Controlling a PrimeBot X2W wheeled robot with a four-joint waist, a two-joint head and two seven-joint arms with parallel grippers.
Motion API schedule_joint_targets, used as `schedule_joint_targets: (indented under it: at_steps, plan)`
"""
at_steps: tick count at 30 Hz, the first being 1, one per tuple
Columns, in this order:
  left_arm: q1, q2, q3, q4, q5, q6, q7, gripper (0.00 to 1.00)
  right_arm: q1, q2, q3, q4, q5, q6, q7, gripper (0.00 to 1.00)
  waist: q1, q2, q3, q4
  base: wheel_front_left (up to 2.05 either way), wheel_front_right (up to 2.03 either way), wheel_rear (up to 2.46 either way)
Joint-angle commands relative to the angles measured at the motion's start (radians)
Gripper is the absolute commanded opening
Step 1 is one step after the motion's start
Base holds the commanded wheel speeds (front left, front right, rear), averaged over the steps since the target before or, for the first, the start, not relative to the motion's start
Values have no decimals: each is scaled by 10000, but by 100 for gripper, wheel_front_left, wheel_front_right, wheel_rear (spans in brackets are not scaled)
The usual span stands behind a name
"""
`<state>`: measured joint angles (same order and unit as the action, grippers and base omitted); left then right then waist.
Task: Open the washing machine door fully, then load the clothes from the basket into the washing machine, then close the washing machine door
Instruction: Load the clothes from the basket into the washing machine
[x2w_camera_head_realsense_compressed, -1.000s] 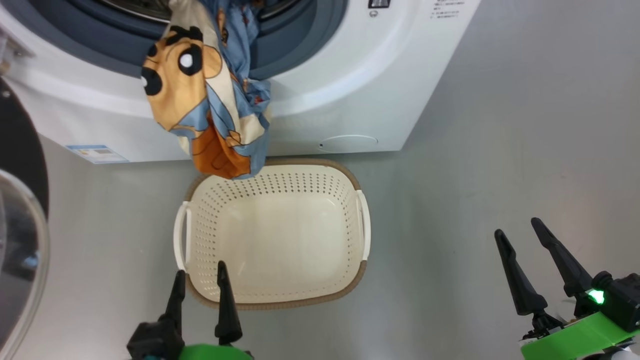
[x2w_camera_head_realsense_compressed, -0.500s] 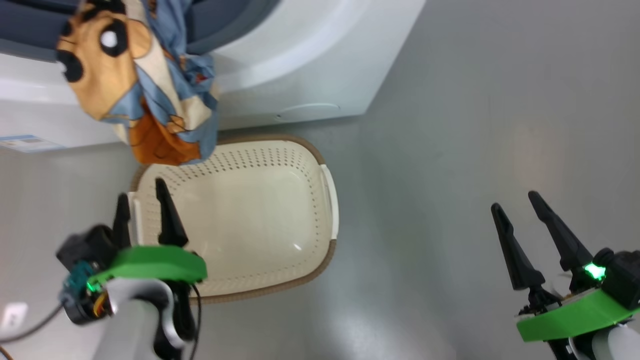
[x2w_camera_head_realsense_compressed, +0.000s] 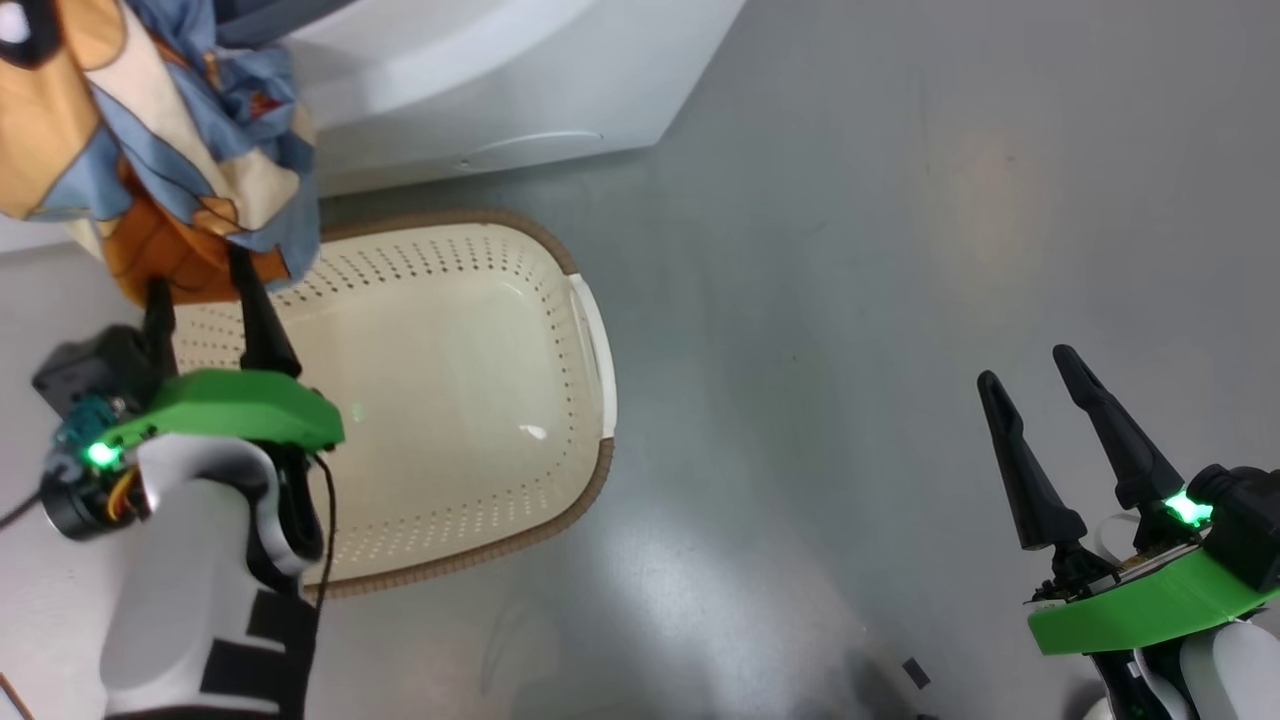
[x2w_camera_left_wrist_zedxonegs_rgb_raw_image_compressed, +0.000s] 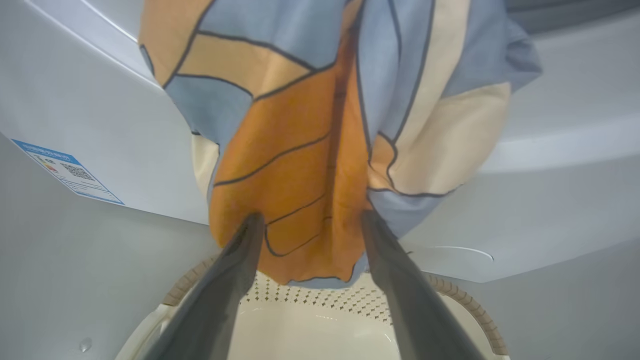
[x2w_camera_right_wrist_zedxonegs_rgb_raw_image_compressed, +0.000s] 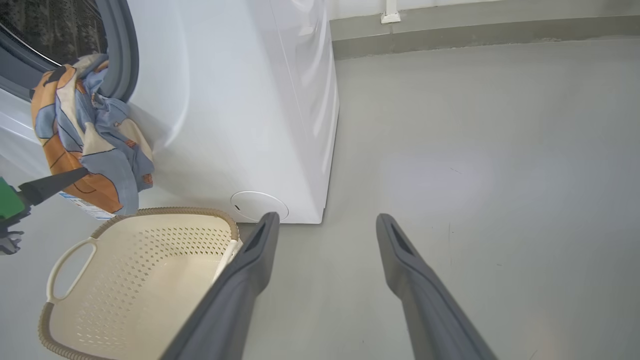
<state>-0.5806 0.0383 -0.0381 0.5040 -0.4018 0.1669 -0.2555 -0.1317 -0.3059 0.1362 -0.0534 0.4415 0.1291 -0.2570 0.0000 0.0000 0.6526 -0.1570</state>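
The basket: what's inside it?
Nothing that I can see: the basket shows a bare cream bottom. The clothes hang from the washing machine above its far rim, and with the left gripper they cover one corner.

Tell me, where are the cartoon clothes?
At the head view's upper left, the clothes hang out of the washing machine, just above the basket, with the left gripper and its open fingers at their bottom edge.
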Motion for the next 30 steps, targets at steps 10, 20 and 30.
schedule_joint_targets:
  at_steps: [10, 20, 30]
  plan:
    - [-1241, 184, 944, 337, 588, -343, -63, 100, -29, -271, 456, -210, 156, 16, -48, 100, 0, 0, 288, -162, 0, 0, 0]
    - [-2398, 130, 1167, 804, 818, -335, -63, 100, -124, -419, 601, -248, 230, 16, -48, 100, 0, 0, 514, -350, 0, 0, 0]
    - [-3315, 122, 1383, 689, 1280, -52, -63, 64, -59, -508, 485, -247, 277, 16, -48, 100, 0, 0, 808, -513, 0, 0, 0]
